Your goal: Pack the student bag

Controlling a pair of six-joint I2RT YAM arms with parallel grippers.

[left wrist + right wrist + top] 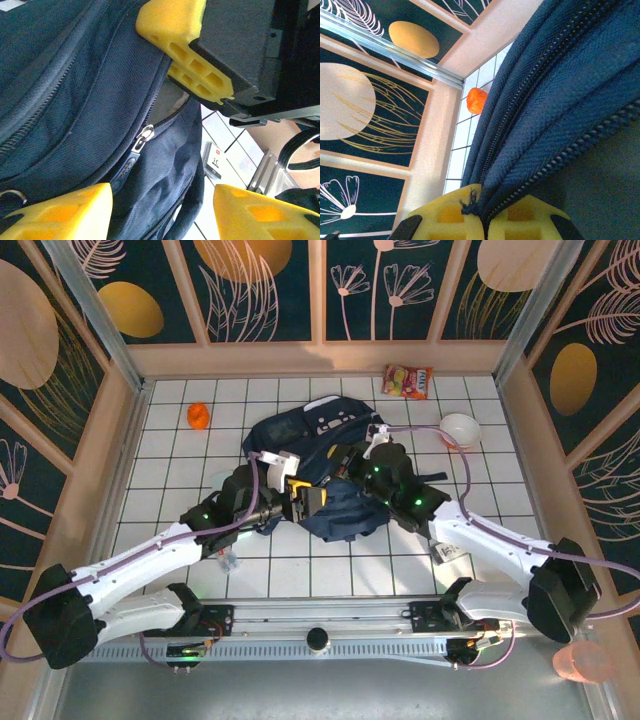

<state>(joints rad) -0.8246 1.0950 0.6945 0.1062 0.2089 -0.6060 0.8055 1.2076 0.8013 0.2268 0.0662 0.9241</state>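
Noted: right gripper (pixel 482 212) jaws pinched the zip edge of the student bag (pixel 300 435), left gripper (pixel 162 210) spread near the zip pull (pixel 141 137); advised: hold edge taut, take pull squarely

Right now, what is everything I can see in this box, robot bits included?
student bag: one, navy blue, middle of the white tiled table.
round orange thing: one, orange, far left, apart from the bag; too small to identify.
snack packet: one, red and yellow, by the back wall, right side.
bowl: one, white, right of the bag.
small card: one, white, flat on the tiles beside the bag.
left gripper: one, yellow fingers, open, just short of the bag's zip pull.
right gripper: one, yellow fingers, shut on the bag's zip edge.
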